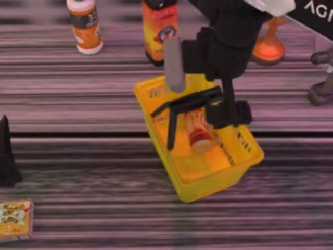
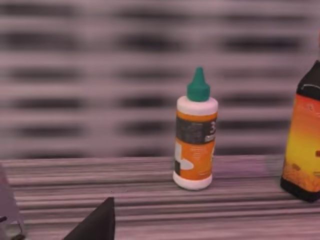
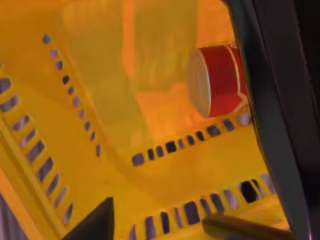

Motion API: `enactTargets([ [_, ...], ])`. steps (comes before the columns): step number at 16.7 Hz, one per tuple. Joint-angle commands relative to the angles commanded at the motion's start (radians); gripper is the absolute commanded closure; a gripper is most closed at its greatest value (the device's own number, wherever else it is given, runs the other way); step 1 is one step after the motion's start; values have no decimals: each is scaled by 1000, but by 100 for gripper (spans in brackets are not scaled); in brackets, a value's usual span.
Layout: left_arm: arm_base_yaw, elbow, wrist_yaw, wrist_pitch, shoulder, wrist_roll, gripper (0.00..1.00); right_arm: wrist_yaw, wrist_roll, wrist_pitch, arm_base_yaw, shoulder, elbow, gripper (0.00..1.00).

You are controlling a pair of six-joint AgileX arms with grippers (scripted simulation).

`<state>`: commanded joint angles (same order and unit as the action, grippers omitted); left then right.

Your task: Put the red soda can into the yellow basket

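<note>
A: Start with the biggest thing. Where does it sit?

B: The striped surface [image 1: 78, 156] fills the top view. On it, near the middle, the yellow basket [image 1: 244, 164] stands turned at an angle, with its black folding handle [image 1: 179, 107] lying across its upper half.

A: And the arms?

B: The right arm comes down from the top right, and the right tool [image 1: 229, 112] hangs over the basket's right part, dark fingers pointing down. I cannot tell whether those fingers are apart or together. The left tool [image 1: 6, 156] rests at the surface's left edge, well apart from the basket; its state cannot be told either.

A: The can?

B: The red soda can [image 1: 200, 133] is inside the basket, tilted, just beside the right tool's fingers. The right wrist view shows it [image 3: 220, 80] lying on its side against the perforated basket wall [image 3: 165, 150], silver end showing. Whether a finger touches it cannot be told.

A: What else is on the surface?

B: A tall orange-red bottle [image 1: 158, 31] stands just behind the basket, a white-capped orange bottle [image 1: 86, 26] farther left, an orange stand-like object [image 1: 268, 47] at the top right, and a small printed box [image 1: 14, 220] at the bottom left corner. The left wrist view shows the small orange bottle [image 2: 196, 137] upright with a green nozzle.
</note>
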<state>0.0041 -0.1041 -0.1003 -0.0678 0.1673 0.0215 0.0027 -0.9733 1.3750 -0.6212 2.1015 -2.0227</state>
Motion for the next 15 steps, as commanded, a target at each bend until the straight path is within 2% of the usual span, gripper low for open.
enactTargets([
  [3,13,81,78,53,-131,-16,0,1,-54,79,-34,115,-104,0],
  [5,16,103,100,67,-166,-21,0,1,-68,101,-43,145,-130,0],
  [11,16,104,100,68,-167,-21,0,1,-70,99,-40,149,-129,0],
  [15,16,104,100,68,-167,-21,0,1,-69,38,-44,138,-59,0],
])
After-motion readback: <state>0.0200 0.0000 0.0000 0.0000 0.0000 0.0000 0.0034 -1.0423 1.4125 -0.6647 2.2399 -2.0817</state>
